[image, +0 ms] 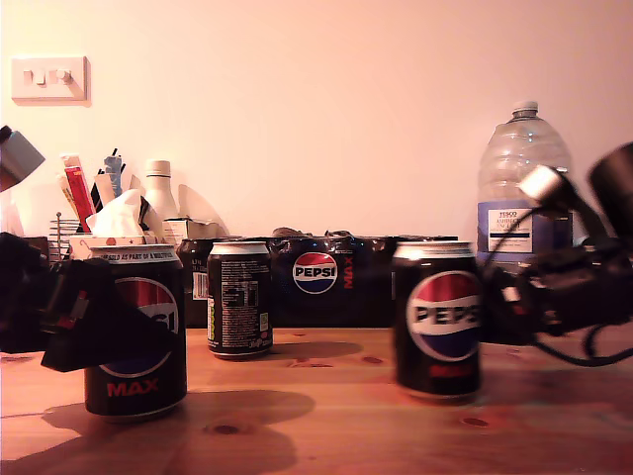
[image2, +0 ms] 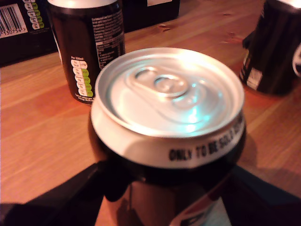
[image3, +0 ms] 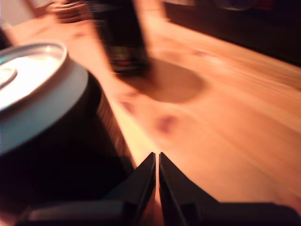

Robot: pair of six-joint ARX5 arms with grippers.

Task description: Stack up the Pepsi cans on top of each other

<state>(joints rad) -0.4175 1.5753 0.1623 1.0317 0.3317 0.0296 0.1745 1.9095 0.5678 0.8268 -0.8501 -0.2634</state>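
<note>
Right, my first gripper (image2: 164, 188) reaches in level from the exterior view's left, fingers (image: 94, 322) clamped either side of the nearest can (image: 135, 332), which stands on the wooden table (image: 326, 426). My second gripper (image3: 156, 176) sits low at the exterior view's right, just beside the front can (image: 437, 320), fingers pressed together on nothing. A third can (image: 239, 298) stands further back, before the wrapped multipack (image: 326, 277).

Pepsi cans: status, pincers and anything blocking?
My first pincer around the near Pepsi Max can, still on table. My second pincer shut, empty, beside another can. No stack yet; nothing blocking.
</note>
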